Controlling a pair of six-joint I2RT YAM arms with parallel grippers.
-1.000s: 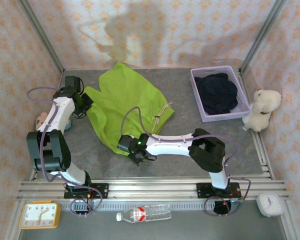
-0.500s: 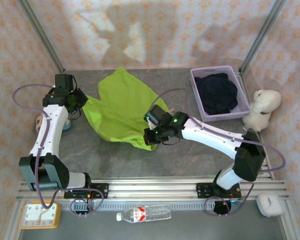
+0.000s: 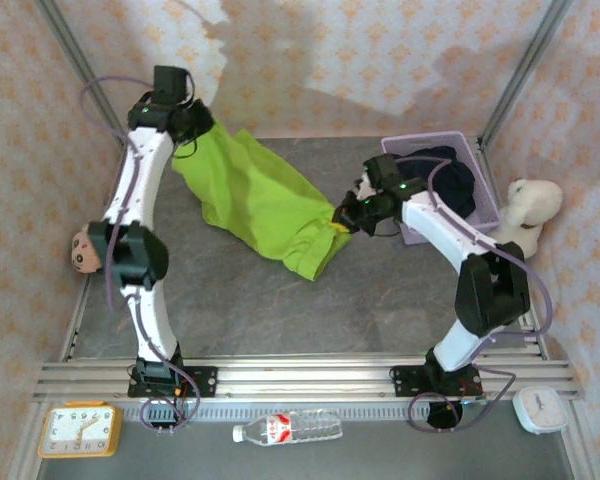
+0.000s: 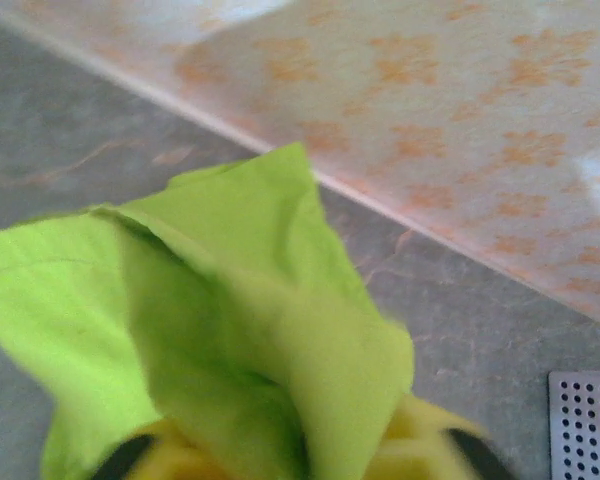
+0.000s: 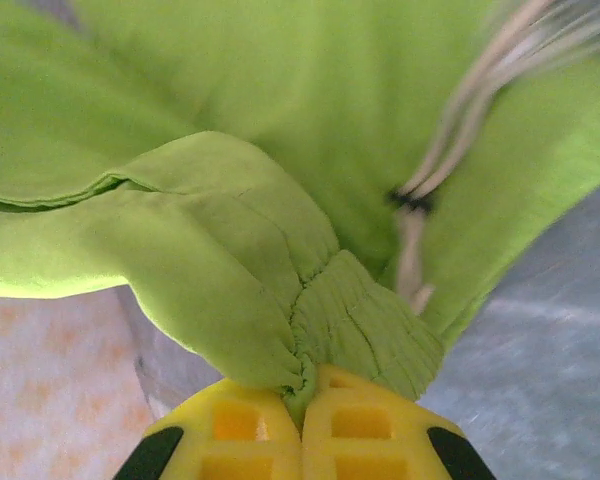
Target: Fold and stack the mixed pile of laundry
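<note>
**Right gripper** (image 5: 302,398): yellow pads pressed together on the ribbed waistband of the lime-green garment (image 5: 230,100). The pale drawstring (image 5: 458,125) hangs just beside the pinch. From above, this gripper (image 3: 348,212) sits just beside the lavender basket (image 3: 488,200).

**Left gripper** (image 4: 290,455): blurred yellow fingers (image 4: 420,445) show at either side of a bunched green edge (image 4: 230,300). Cloth lies between them, but I cannot tell whether they are clamped on it or parted. From above, this gripper (image 3: 198,128) is raised near the far wall.

**Lime-green garment** (image 3: 265,200): slung between the two grippers across the far half of the table (image 3: 280,310). Its lower corner droops toward the surface.

**Navy garment** (image 3: 450,182): heaped in the basket, not yet handled.

**White plush toy** (image 3: 525,208): right of the basket, apart from the work.

**Step in hand (judged)**: stretching the green piece out so it can be laid flat. No fold has been made and nothing is stacked, so the task is at an early stage.

**Next move (judged)**: lower both ends together onto open table with the cloth kept taut, so it lands without creases. The drawstring should be kept clear of the fold line.
</note>
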